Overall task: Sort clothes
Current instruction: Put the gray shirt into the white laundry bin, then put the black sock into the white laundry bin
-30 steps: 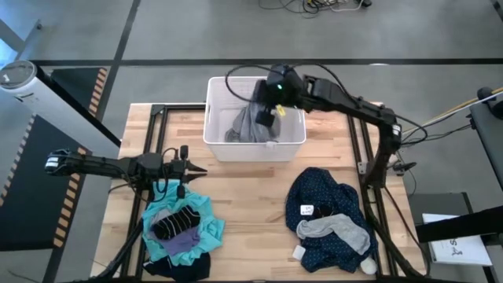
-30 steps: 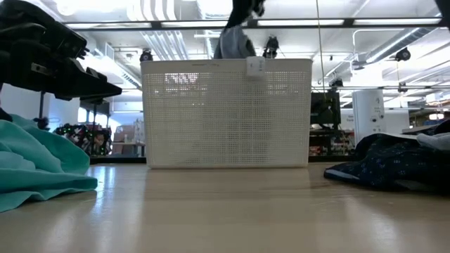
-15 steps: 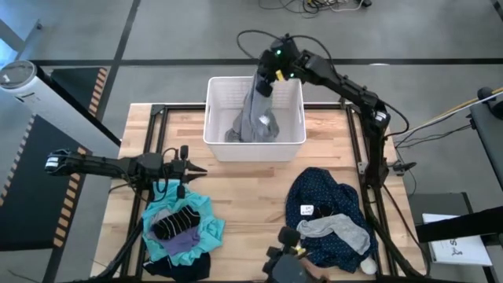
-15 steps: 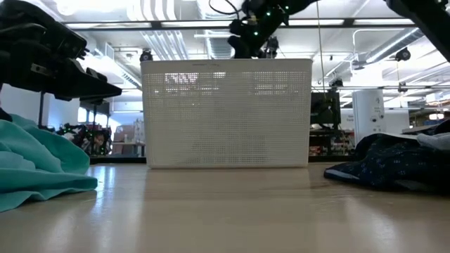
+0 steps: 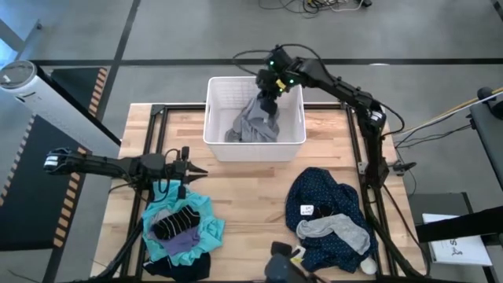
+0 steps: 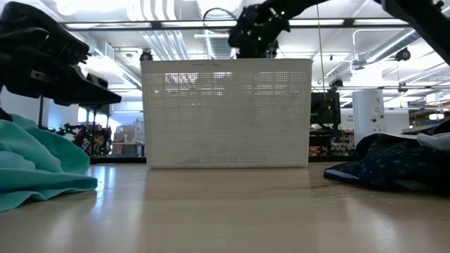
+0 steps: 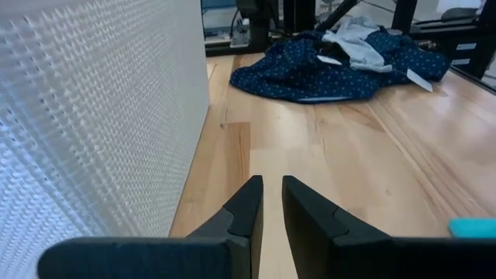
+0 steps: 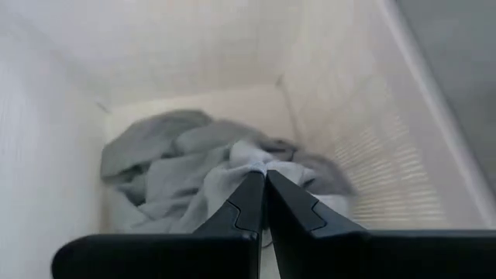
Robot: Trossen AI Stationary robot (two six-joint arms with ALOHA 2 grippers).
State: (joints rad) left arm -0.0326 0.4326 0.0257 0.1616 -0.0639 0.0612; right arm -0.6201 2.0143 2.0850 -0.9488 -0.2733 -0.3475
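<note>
A white plastic basket [image 5: 216, 143] stands at the table's far middle. My right gripper [image 5: 267, 93] is over the basket's far right part, shut on a grey garment [image 5: 250, 124] that lies inside. At the near left lies a pile: a teal shirt [image 5: 206, 222], black striped socks [image 5: 176, 223] and a purple piece [image 5: 183, 248]. At the near right a navy white-dotted garment [image 5: 324, 206] lies spread with a grey piece [image 5: 339, 229] on top. My left gripper [image 5: 202, 168] hovers beside the left pile, all but shut, with nothing between its fingers. My right gripper pinches a raised fold of the grey garment [image 8: 268, 164] between its shut fingertips. The fingers slant down into the basket from its far right side. The rest of the garment [image 8: 167, 167] lies heaped on the basket's floor, and the cloth runs up to the fingers.
The basket's mesh wall [image 7: 93, 116] stands close beside my left gripper. Bare wood lies between the two piles [image 5: 251, 196]. A dark object [image 5: 283, 266] shows at the table's near edge. Black frame rails [image 5: 363, 149] run along the table's sides.
My right gripper has sunk toward the basket's far side and tipped further down, staying shut. The grey garment, whose top hung above the basket's rim, now lies lower, inside the basket.
</note>
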